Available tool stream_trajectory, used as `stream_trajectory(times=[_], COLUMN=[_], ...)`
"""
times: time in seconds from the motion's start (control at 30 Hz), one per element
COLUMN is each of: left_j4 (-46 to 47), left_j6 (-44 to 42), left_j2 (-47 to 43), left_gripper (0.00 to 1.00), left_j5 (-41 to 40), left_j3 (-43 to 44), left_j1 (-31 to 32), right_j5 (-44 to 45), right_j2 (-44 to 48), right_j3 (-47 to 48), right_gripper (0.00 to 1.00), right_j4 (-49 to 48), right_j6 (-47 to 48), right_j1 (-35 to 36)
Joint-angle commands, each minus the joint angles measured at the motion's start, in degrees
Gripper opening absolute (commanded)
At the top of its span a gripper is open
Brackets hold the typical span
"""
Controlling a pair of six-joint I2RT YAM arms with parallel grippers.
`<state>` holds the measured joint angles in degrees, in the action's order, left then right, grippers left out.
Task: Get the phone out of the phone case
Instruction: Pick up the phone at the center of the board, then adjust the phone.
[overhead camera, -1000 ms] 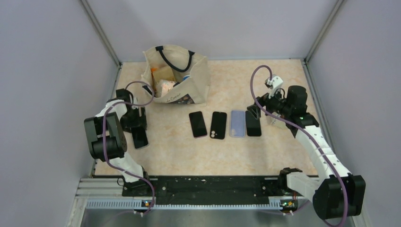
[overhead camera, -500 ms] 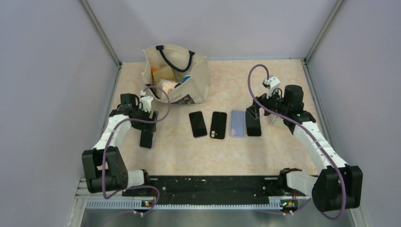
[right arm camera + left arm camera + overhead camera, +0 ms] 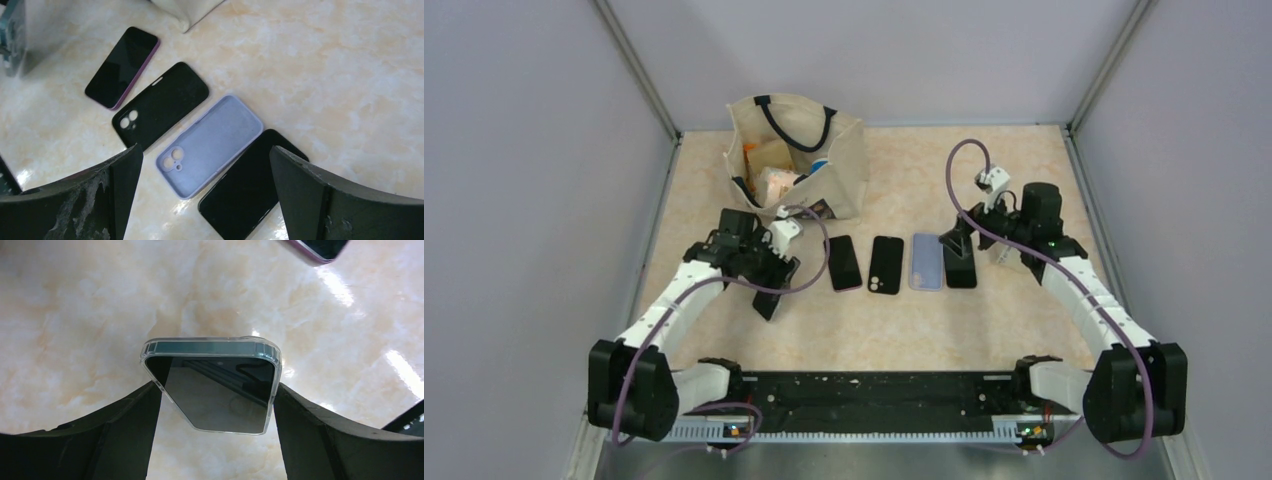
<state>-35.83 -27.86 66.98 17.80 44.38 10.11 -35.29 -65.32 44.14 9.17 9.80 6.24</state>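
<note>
Clear case (image 3: pixel 210 347) with the phone (image 3: pixel 215 390) inside is clenched in the left gripper (image 3: pixel 769 290), which has carried it from the far left to beside the pink-edged phone (image 3: pixel 842 263), while the right gripper (image 3: pixel 205 155) hovers released, so I judge separation can start.

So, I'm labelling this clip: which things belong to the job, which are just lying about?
Job: clear-cased phone, held by left gripper; right gripper, open.
Lying about: purple-edged phone, black case, lilac case, bare black phone, tote bag.
</note>
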Motion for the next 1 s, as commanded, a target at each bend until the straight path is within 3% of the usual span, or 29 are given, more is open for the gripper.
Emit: stream_trajectory(times=[0.0, 0.27, 0.47, 0.7, 0.97], left_j4=[4.0, 8.8, 12.9, 15.3, 15.6], left_j6=[0.4, 3.7, 6.6, 8.3, 10.0], left_j2=[0.2, 6.2, 10.1, 12.3, 11.6], left_gripper=[0.00, 0.00, 0.00, 0.00, 0.00], left_j5=[2.7, 0.5, -2.2, -4.3, -5.1], left_j3=[2.2, 5.2, 6.2, 6.7, 6.5], left_j1=[5.1, 15.7, 23.2, 26.5, 27.9], right_j5=[-10.1, -15.7, -18.5, -22.8, -23.1], right_j2=[0.4, -6.1, -16.1, -28.0, -35.1], right_j3=[-2.2, -2.1, 0.9, 4.1, 9.7], right_gripper=[0.96, 0.93, 0.89, 0.88, 0.86], right_j4=[-5.7, -11.6, -19.5, -31.2, -31.2], right_j6=[-2.7, -7.7, -15.7, -26.8, -29.1], right_j1=[0.5, 5.0, 10.7, 16.0, 20.5])
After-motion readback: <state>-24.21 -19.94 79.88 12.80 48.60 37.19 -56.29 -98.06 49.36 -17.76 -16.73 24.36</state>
